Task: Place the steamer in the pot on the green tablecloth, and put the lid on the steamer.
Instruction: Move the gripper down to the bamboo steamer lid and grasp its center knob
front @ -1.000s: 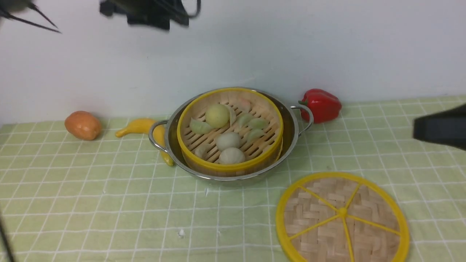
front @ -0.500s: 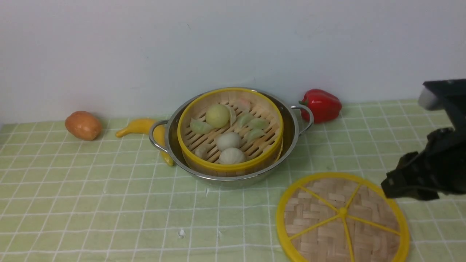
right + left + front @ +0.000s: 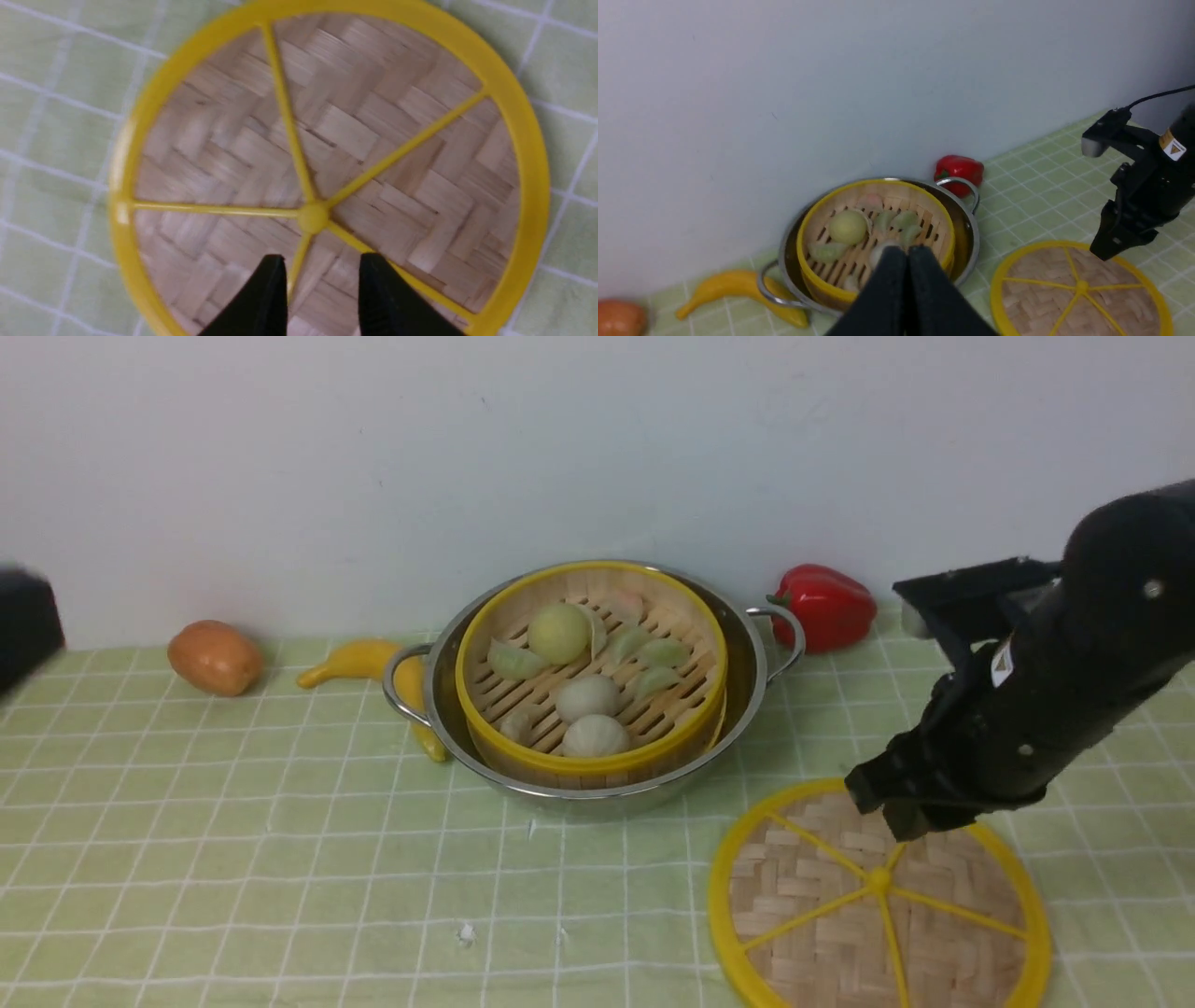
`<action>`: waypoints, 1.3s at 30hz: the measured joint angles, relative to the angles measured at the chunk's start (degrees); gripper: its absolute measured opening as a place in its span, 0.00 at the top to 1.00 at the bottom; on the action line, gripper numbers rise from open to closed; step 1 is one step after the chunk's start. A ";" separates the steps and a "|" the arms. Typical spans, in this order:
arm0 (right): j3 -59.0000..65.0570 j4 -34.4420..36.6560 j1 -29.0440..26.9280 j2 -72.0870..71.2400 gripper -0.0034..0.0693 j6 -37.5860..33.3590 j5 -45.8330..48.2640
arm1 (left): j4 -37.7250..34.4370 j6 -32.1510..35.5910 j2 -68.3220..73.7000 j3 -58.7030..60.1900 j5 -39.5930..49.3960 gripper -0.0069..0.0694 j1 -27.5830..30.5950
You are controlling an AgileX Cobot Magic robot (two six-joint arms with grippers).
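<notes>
The steamer [image 3: 590, 677], a bamboo basket with a yellow rim holding buns and dumplings, sits inside the steel pot [image 3: 747, 681] on the green tablecloth [image 3: 233, 803]. The lid [image 3: 878, 896], a woven disc with yellow spokes, lies flat on the cloth, right of and nearer than the pot. My right gripper [image 3: 896, 814] hangs just over the lid's far part. In the right wrist view it [image 3: 322, 273] is open, one spoke between the fingers, close to the central knob [image 3: 313, 217]. My left gripper [image 3: 906, 261] is shut and empty, back from the pot [image 3: 969, 233].
A red bell pepper [image 3: 823, 605] lies behind the pot's right handle. A yellow banana [image 3: 359, 661] and an orange fruit [image 3: 214, 657] lie to the pot's left. A wall stands close behind. A dark part of my left arm [image 3: 23, 625] shows at the left edge.
My right arm has come in from the right edge, moving left and down until its gripper is over the lid. My left arm has left the top of the view and now shows at the left edge.
</notes>
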 joint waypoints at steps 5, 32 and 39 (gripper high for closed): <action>0.00 -1.92 0.36 3.98 0.62 2.56 -0.58 | -3.65 -0.48 -6.57 11.09 -0.89 0.94 0.00; -0.31 2.30 0.36 10.15 0.76 -1.32 -1.70 | -5.81 -0.49 -8.18 13.25 -0.20 0.94 0.00; -0.31 1.32 0.36 3.29 0.76 -1.46 6.95 | -5.81 -0.49 -8.18 13.25 -0.20 0.94 0.00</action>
